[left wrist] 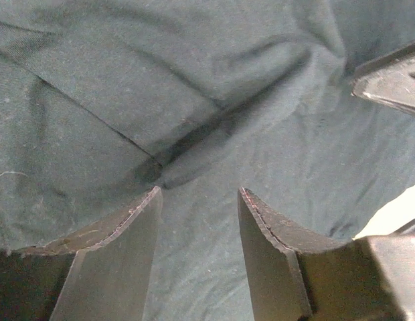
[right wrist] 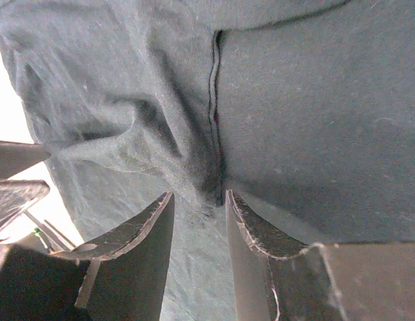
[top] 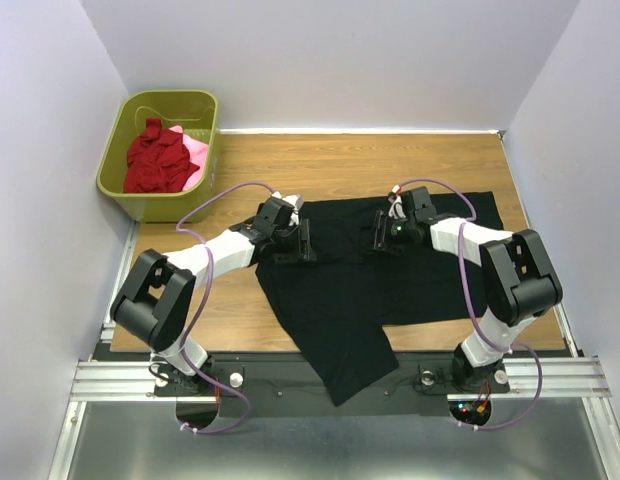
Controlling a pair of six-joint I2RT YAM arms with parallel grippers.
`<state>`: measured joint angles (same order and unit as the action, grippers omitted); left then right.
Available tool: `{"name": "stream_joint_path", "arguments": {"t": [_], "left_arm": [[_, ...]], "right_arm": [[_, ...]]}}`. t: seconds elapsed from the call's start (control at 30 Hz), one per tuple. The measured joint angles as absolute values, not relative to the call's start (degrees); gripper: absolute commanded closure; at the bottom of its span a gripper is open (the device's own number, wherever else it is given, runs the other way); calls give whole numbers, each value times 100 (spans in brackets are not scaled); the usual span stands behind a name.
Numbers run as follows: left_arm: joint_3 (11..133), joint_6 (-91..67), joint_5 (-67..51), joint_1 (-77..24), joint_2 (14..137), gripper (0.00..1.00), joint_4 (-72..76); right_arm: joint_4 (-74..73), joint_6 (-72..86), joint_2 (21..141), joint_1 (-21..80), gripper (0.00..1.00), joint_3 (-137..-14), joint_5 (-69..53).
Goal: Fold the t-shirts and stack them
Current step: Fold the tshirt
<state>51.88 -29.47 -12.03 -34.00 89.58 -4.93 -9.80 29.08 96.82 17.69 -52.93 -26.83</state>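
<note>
Top external | black shirt (top: 390,290) spread crosswise on table (top: 240,320) | left claw (top: 304,240) apart, on its left side | right claw (top: 379,232) nearly together astride seam ridge (right wrist: 213,120), grip unclear

Left arm (top: 225,250): stretched forward and inward, wrist low.
Left gripper (left wrist: 199,190): pointing down, jaws well apart.
Right arm (top: 470,240): elbow folded back, forearm reaching inward.
Right gripper (right wrist: 199,194): pointing down, jaws narrowly apart.

Most of pink t-shirt (top: 196,152) hidden under dark red t-shirt (top: 155,162) in basket (top: 162,206)
</note>
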Motion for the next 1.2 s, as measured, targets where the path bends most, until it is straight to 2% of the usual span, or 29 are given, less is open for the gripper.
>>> {"name": "stream_joint_path", "arguments": {"t": [0.3,0.63,0.8,0.83,0.97,1.03,1.2], "left_arm": [[5188,-2947,-1221,-3400,9214,42,-449],[5188,-2945,-1352,-3400,9435,54,-423],[5188,-2941,-1398,-3400,9437,61,-408],[5188,-2941,-1420,-3400,9437,67,-408],[5188,-2943,-1492,-3400,9435,70,-408],[5188,-2945,-1500,-3400,9432,83,-410],[5188,-2939,-1549,-3400,9417,85,-427]], "right_arm": [[-982,2943,9830,1822,59,-5293,-2738],[-980,2952,9898,1883,66,-5293,-2768],[-982,2971,9907,1883,76,-5293,-2768],[-982,2969,9907,1883,77,-5293,-2768],[-982,2976,9907,1883,88,-5293,-2764],[-982,2982,9904,1883,91,-5293,-2759],[-989,2978,9902,1883,96,-5293,-2738]]}}
